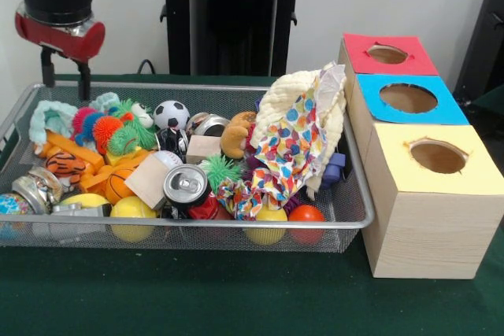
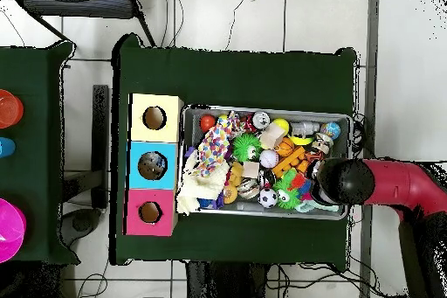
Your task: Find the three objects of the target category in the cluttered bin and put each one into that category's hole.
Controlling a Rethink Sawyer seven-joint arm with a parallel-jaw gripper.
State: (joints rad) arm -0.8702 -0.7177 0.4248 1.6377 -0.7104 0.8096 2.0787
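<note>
I am holding the gripper (image 1: 64,76) above the far corner of the bin (image 1: 346,222), fingers hanging spread and empty. The hole (image 1: 387,54) is sitting well apart at the opposite end. A draped cloth (image 1: 303,135) is risking snagging during transfers.
</note>
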